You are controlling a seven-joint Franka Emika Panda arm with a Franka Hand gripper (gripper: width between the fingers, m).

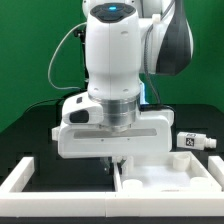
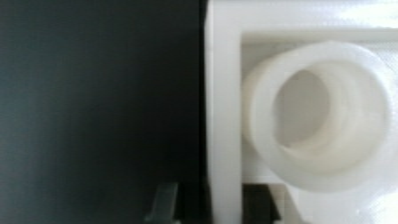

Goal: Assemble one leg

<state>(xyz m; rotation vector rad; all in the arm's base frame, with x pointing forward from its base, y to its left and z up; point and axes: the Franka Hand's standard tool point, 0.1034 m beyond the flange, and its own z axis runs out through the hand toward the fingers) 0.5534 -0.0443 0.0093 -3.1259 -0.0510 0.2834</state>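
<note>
My gripper point(image 1: 112, 160) reaches down at the near-left edge of the white tabletop point(image 1: 165, 176), which lies flat on the table. In the wrist view the tabletop's rim wall point(image 2: 222, 120) runs between my two fingers point(image 2: 169, 203), and the dark pads sit against both of its sides. A round raised socket point(image 2: 320, 105) on the tabletop lies just beyond the rim. A white leg point(image 1: 197, 142) with a marker tag lies behind the tabletop on the exterior view's right.
A white frame rail point(image 1: 30, 176) borders the table at the exterior view's left and front. The table surface is black. A green backdrop stands behind the arm.
</note>
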